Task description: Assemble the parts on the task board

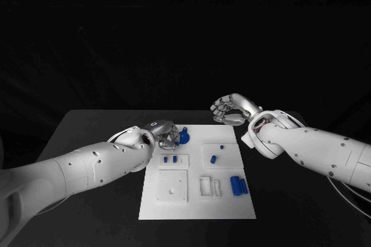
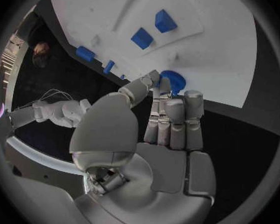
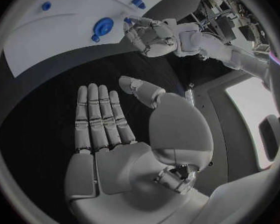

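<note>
left hand (image 1: 160, 135): small blue part between fingertips at white board (image 1: 232, 204) far edge, grip unclear | right hand (image 1: 232, 110): held open, empty, above tabletop (image 1: 93, 124)

Task board (image 1: 197, 204): white rectangular plate, flat on the black table, reaching from under the left hand (image 1: 158, 135) toward the robot.

Blue gear (image 1: 183, 135): round, toothed, on the board's far left corner, just clear of the left hand's fingertips (image 2: 157, 79).

Small blue parts (image 1: 239, 186): upright pegs and blocks, one between the left hand's fingertips, the rest on the board.
</note>
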Available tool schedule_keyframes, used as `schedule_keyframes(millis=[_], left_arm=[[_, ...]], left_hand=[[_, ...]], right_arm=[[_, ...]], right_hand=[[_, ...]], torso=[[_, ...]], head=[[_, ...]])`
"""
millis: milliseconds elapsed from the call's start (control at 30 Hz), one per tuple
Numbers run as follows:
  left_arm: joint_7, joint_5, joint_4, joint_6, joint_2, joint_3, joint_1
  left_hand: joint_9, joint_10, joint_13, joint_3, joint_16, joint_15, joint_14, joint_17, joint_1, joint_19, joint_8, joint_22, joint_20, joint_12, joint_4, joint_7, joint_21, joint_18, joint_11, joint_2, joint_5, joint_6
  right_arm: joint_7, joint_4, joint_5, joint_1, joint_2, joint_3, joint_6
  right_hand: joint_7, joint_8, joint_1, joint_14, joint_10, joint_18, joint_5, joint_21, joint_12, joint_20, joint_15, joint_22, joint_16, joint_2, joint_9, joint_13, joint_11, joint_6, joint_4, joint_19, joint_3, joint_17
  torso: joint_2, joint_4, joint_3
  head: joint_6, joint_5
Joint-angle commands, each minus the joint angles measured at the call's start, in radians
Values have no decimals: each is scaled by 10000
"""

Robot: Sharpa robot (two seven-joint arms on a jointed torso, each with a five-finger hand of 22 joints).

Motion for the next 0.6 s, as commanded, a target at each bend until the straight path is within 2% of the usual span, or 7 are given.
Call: schedule_keyframes(millis=[33, 133, 600], left_arm=[[-82, 106, 22, 751, -58, 3, 11], [-112, 12, -27, 812, -60, -5, 9], [-179, -29, -211, 1023, -67, -15, 7]], left_hand=[[18, 103, 10, 49, 9, -18, 40, -11, -13, 70, 16, 155, -291, 36, 9, 18, 54, 625, 33, 72, 45, 116], [17, 104, 10, 50, 7, -18, 40, -12, -15, 70, 15, 155, -292, 34, 9, 18, 54, 624, 33, 74, 47, 116], [16, 109, 11, 53, 1, -17, 38, -16, -21, 67, 13, 155, -296, 21, 3, 18, 57, 621, 34, 77, 43, 116]], right_arm=[[103, 12, -9, 1, 4, 5, 73], [103, 5, -9, 1, 8, 5, 75], [111, -3, -10, 0, 34, 5, 76]], right_hand=[[16, 67, 101, -25, 40, -5, 39, -37, -70, 7, 24, 1, -50, -10, -17, -17, 12, -11, -17, -82, -52, -13], [16, 67, 101, -24, 42, -5, 41, -37, -71, 7, 24, 1, -51, -9, -18, -20, 12, -11, -16, -82, -53, -13], [15, 67, 106, -26, 46, -4, 53, -47, -81, 11, 25, 4, -59, -6, -23, -38, 12, -10, -17, -86, -52, -18]], torso=[[9, -20, -4], [16, -31, -1], [19, -29, 6]], head=[[-6, 25], [-4, 67], [-19, 96]])
